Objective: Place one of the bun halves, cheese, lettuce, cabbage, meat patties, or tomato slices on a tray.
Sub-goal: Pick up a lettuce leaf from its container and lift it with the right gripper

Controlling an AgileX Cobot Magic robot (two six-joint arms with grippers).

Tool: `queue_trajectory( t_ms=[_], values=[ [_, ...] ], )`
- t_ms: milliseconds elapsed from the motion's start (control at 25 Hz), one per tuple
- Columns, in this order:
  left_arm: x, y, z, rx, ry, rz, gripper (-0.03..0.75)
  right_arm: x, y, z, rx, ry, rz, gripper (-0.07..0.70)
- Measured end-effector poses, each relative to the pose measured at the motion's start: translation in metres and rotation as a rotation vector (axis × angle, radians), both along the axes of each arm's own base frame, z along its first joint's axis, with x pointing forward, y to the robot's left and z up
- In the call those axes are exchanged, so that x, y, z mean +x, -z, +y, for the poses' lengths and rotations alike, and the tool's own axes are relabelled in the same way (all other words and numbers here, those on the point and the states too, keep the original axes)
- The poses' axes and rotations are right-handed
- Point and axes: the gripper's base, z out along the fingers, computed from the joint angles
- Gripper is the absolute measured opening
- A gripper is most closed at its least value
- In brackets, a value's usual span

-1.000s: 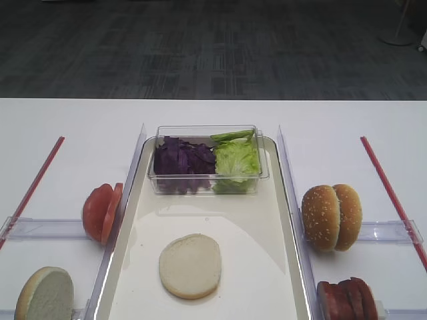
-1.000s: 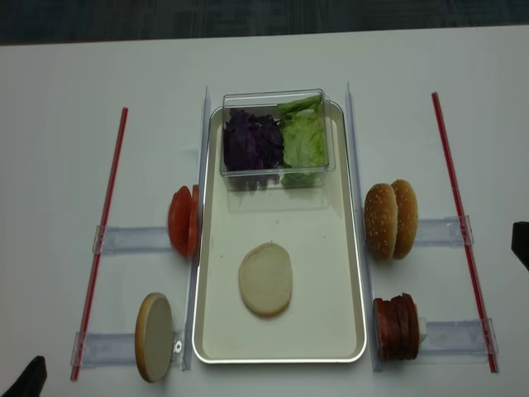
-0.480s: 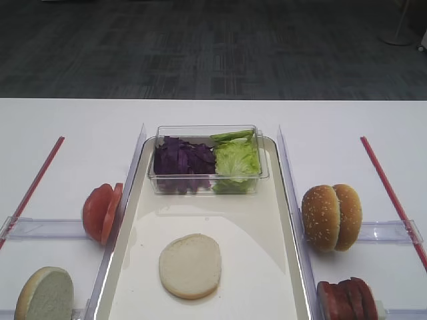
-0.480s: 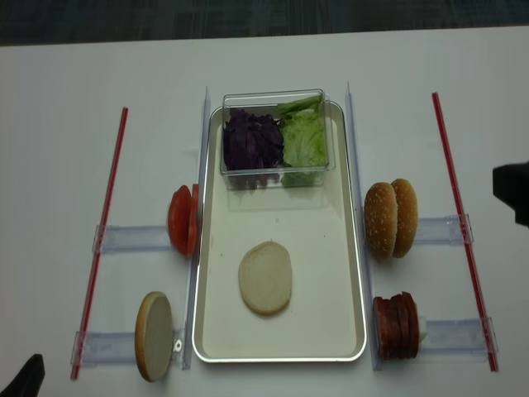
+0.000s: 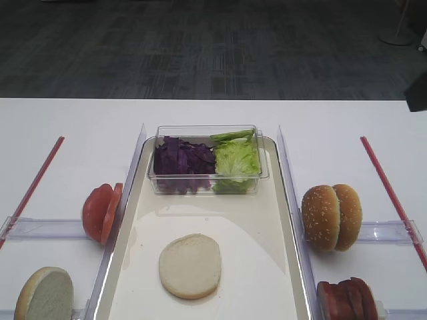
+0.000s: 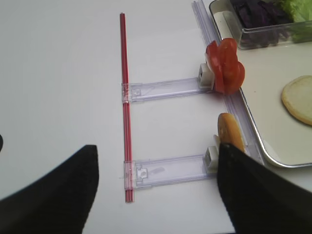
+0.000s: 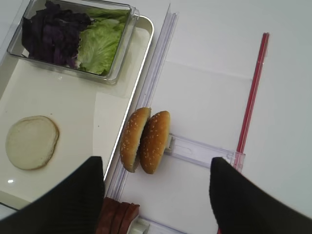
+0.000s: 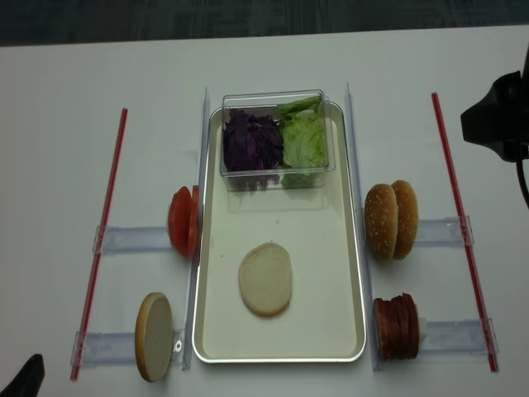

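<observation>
A pale bun half (image 8: 265,279) lies flat on the cream tray (image 8: 318,240). At the tray's far end a clear box holds purple cabbage (image 8: 252,139) and green lettuce (image 8: 303,139). Two sesame bun halves (image 7: 146,141) stand edge-up right of the tray, with meat patties (image 7: 119,217) nearer me. Tomato slices (image 6: 225,70) and another bun half (image 6: 230,131) stand to the tray's left. No cheese shows. My right gripper (image 7: 156,200) hangs open high above the table to the right of the sesame buns, holding nothing. Over bare table on the left, my left gripper (image 6: 156,195) is open and empty.
Red strips (image 8: 103,240) (image 8: 461,223) run along both sides of the table. Clear plastic rails (image 8: 132,239) (image 8: 450,333) hold the food stacks, and clear walls (image 8: 201,190) flank the tray. The right arm (image 8: 496,116) shows at the far right edge.
The right arm has come further into the overhead view at the right edge and moved toward the far side of the table. The food and the left arm have not moved.
</observation>
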Motion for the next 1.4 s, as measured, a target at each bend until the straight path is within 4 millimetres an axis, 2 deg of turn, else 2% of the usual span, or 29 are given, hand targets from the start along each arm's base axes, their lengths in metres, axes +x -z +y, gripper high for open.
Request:
queue_trajectory(
  t_ms=[320, 880, 1120, 1240, 1400],
  values=[
    [0.000, 0.000, 0.000, -0.002, -0.001, 0.000, 0.488, 0.035, -0.005, 0.017, -0.002, -0.033, 0.038, 0.486],
    [0.000, 0.000, 0.000, -0.008, -0.010, 0.001, 0.487, 0.085, -0.017, 0.026, 0.000, -0.038, 0.100, 0.486],
    [0.000, 0.000, 0.001, -0.018, -0.018, 0.002, 0.487, 0.101, -0.018, 0.030, 0.019, -0.016, 0.127, 0.486],
    [0.000, 0.000, 0.001, -0.015, -0.020, 0.001, 0.487, 0.107, -0.014, 0.038, 0.002, -0.038, 0.140, 0.476],
    [0.000, 0.000, 0.001, -0.015, -0.025, 0.001, 0.488, 0.116, -0.007, 0.061, -0.034, -0.081, 0.160, 0.452]
  ],
)
